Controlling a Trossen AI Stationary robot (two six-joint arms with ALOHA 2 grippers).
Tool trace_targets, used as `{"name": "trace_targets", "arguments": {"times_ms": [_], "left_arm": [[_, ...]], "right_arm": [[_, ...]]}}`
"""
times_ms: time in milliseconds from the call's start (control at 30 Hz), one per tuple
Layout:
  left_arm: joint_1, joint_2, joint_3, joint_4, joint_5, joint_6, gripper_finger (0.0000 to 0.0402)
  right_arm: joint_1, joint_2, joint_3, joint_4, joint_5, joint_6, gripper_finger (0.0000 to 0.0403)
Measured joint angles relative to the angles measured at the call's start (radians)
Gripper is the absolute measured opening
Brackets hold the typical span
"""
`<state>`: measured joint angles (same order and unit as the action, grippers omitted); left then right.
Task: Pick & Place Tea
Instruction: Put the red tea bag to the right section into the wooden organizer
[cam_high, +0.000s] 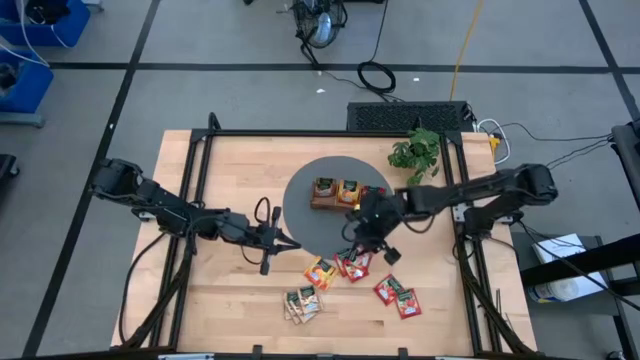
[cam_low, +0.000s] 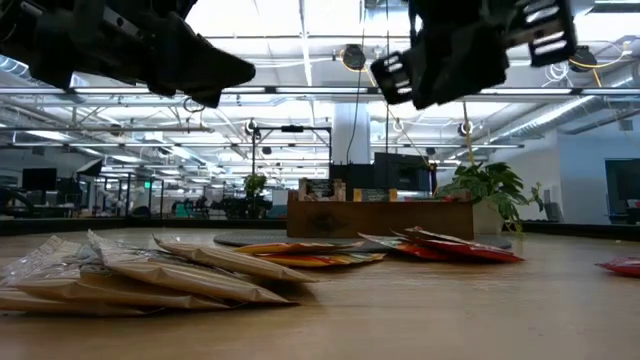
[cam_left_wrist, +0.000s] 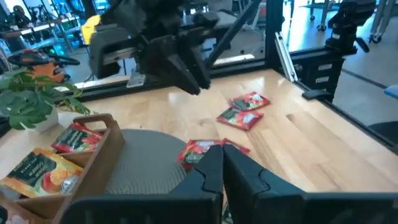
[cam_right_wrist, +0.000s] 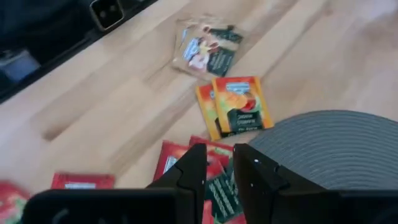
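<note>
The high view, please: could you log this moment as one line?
right gripper: over red sachets, empty | left gripper: shut, waiting | tray: three sachets

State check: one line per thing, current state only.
left gripper: shut, empty, above the table
right gripper: narrowly open, empty, above the red sachets
wooden tray: on the grey mat, sachets inside
orange sachets: flat on the table
green-and-tan sachets: loosely stacked
</note>
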<state>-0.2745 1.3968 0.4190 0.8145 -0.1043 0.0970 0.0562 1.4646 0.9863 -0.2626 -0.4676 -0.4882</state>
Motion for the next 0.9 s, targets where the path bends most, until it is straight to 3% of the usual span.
{"name": "trace_targets", "arguments": {"times_ms": [133,267,500,633,700,900], "left_arm": [[0.000,0.000,0.000,-0.042,-0.001,0.006,0.0005],[0.006,0.000,0.000,-0.058,-0.001,0.028,0.0024],[0.006,0.000,0.000,-0.061,-0.001,0.029,0.0041],[0.006,0.000,0.000,-0.061,-0.001,0.029,0.0042],[0.006,0.000,0.000,-0.061,-0.001,0.030,0.0042],[0.008,0.000,0.000,-0.062,-0.001,0.032,0.0042]], "right_arm": [[-0.046,0.055,0.000,-0.014,-0.033,-0.020,0.0066],[-0.038,0.160,0.012,-0.005,-0.035,0.011,0.0071],[-0.059,0.250,0.099,0.001,-0.011,0.077,0.0121],[-0.081,0.272,0.107,-0.008,-0.112,0.046,0.0154],[-0.083,0.288,0.107,-0.036,-0.110,0.029,0.0167],[-0.086,0.333,0.107,-0.041,-0.103,-0.026,0.0182]]}}
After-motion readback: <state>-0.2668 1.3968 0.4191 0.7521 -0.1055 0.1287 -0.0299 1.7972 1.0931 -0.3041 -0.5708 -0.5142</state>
